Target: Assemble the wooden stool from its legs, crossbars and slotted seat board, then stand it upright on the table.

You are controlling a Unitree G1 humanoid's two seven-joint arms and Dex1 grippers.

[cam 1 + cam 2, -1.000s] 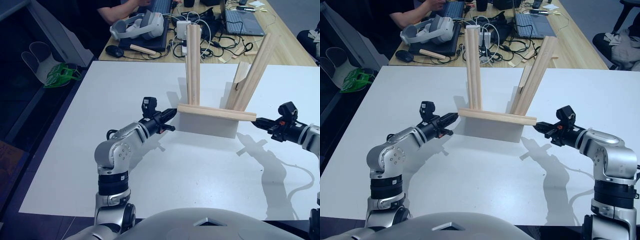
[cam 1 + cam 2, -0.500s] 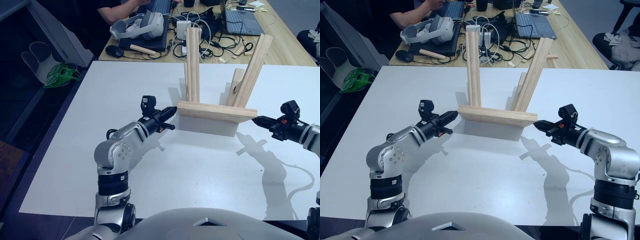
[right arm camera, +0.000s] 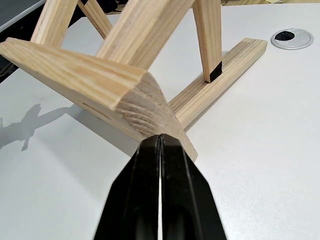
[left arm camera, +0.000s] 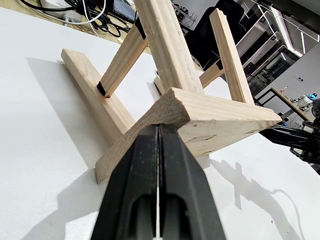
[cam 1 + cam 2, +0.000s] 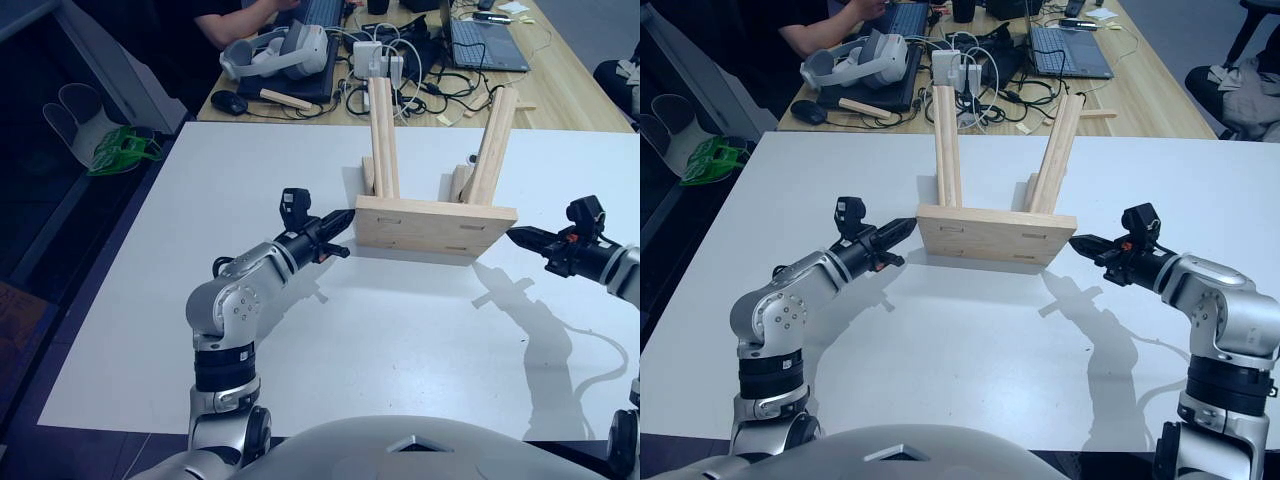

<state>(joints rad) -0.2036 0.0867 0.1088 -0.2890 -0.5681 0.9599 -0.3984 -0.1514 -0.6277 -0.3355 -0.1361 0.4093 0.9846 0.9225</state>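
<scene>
In the eye views, one wooden stool (image 5: 430, 190) lies on its side on the table (image 5: 350, 340), its legs pointing away and its seat board (image 5: 435, 225) running left to right; in the left wrist view, the left gripper (image 4: 157, 128) is pinched closed, touching the board; in the right wrist view, the right gripper (image 3: 160, 138) is the same.

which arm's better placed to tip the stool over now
Left, narrowly. The left gripper, shut, meets the seat board high on its end, near the top corner, so a push there should lever it best. The right gripper, also shut, meets the other end about midway.
</scene>
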